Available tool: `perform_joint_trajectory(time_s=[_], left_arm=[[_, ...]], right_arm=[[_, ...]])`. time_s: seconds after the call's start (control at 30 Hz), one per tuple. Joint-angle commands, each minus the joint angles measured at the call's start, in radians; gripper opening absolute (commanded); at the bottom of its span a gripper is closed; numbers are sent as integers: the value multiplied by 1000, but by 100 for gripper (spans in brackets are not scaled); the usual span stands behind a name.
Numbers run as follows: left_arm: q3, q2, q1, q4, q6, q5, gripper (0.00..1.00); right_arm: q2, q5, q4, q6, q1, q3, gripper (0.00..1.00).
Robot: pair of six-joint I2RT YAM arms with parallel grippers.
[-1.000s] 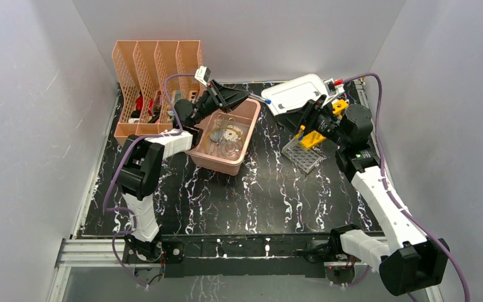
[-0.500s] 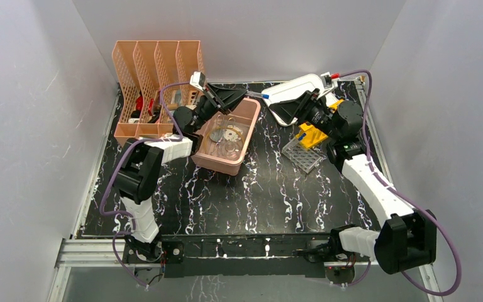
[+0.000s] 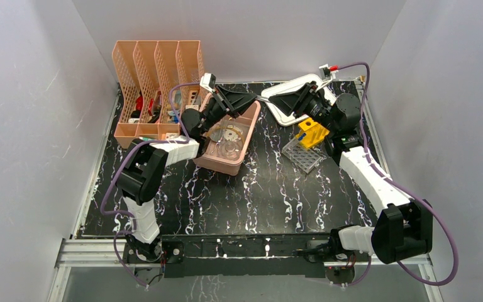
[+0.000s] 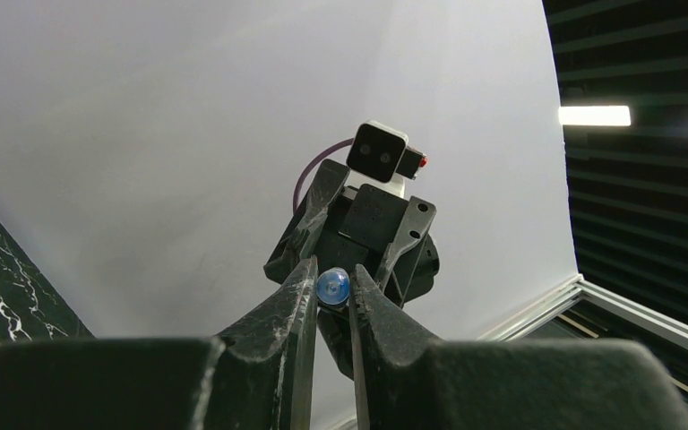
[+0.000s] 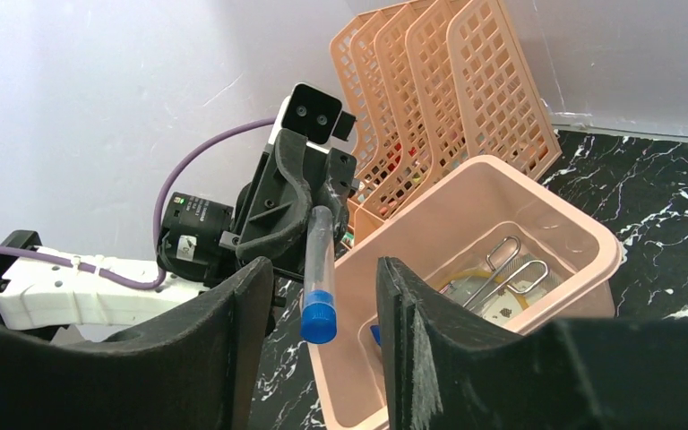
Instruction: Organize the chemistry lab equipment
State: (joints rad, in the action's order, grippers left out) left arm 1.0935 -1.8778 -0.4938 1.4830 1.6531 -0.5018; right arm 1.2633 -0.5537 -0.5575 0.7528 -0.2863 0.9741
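My left gripper point(image 3: 249, 99) is shut on a clear test tube point(image 5: 317, 251) with a blue cap point(image 5: 319, 321), held in the air above the pink tub's far end. The cap shows end-on between the left fingers point(image 4: 332, 287). My right gripper point(image 5: 322, 269) is open, with its fingers either side of the tube's capped end and not touching it. In the top view it point(image 3: 278, 100) faces the left gripper tip to tip. Metal things with looped ends point(image 5: 504, 266), a yellow rubber tube point(image 5: 462, 269) and clear glass dishes point(image 3: 227, 148) lie in the tub. A yellow rack point(image 3: 312, 133) and a clear rack point(image 3: 303, 155) stand at the right.
The pink tub point(image 3: 244, 139) sits at the back middle. The peach mesh file holder point(image 3: 154, 63) stands at the back left with items in it. The white lid point(image 3: 292, 94) leans behind my right gripper. White walls close in three sides.
My left gripper still holds the tube, out over the tub. My right gripper has moved left and up from the racks, and its open fingers now flank the tube's cap.
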Motion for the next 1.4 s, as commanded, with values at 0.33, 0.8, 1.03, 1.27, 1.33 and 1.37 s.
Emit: perform_joint_trajectory(time_s=[0.33,0.8,1.03,1.27,1.33,1.37], left_arm=[[48,8,-9,190,-5,10,7],[41,4,-17,198,-1,2,7],[36,-14,-17,217,19,-13,11],[22,-37,-9,251,50,-24,41],[9,-42,0,259,60,-28,50],[-1,-42,12,250,61,-35,53]], right_arm=[[-7,-23,-69,17,1,33,48],[0,-14,-56,16,1,40,35],[1,-18,-28,-10,2,53,17],[-18,-10,34,-53,1,64,7],[-28,-7,60,-67,1,73,7],[-34,-6,74,-74,2,79,7]])
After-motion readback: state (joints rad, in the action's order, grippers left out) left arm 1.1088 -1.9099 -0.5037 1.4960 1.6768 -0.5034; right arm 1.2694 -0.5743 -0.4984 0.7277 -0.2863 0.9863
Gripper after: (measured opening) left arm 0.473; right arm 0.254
